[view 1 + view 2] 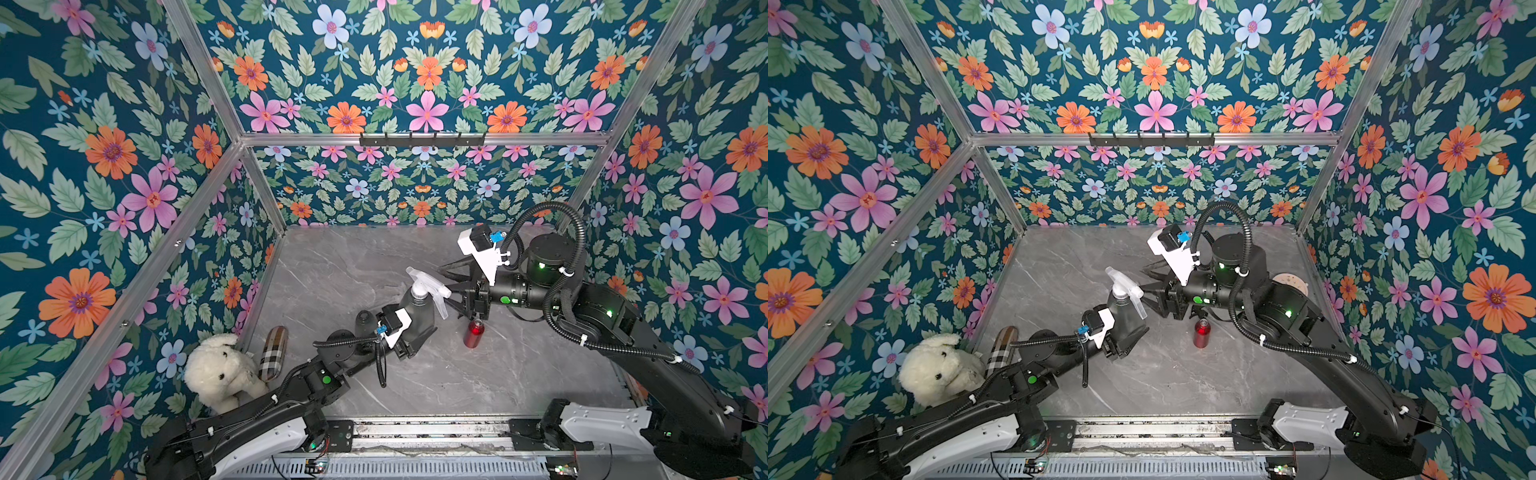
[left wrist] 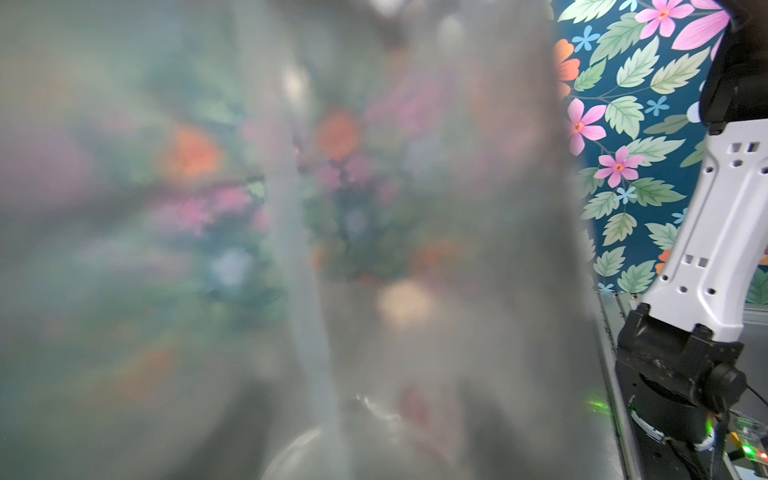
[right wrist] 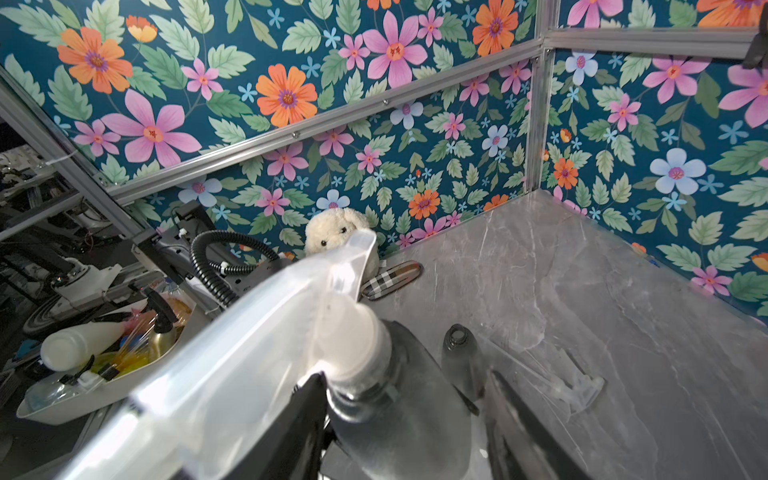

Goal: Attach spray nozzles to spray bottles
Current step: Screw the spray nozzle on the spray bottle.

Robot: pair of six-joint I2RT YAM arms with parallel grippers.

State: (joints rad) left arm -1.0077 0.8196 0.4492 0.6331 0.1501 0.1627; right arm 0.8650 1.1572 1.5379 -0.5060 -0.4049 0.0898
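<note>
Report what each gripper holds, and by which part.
Left gripper clamps the grey bottle by its lower body. Right gripper stands open beside the nozzle, holding nothing.

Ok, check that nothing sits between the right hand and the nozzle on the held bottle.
Nothing visible does. The right hand is open, with its jaws to the right of the clear nozzle, short of the neck of the grey bottle.

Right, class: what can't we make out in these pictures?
- Left claw: both top views, mostly behind its camera and the grey bottle.
- Left wrist view: mostly that bottle's blurred wall.
- Second grey bottle: top views, mostly behind the left arm.
- Loose clear nozzle: right wrist view, faint and see-through.
</note>
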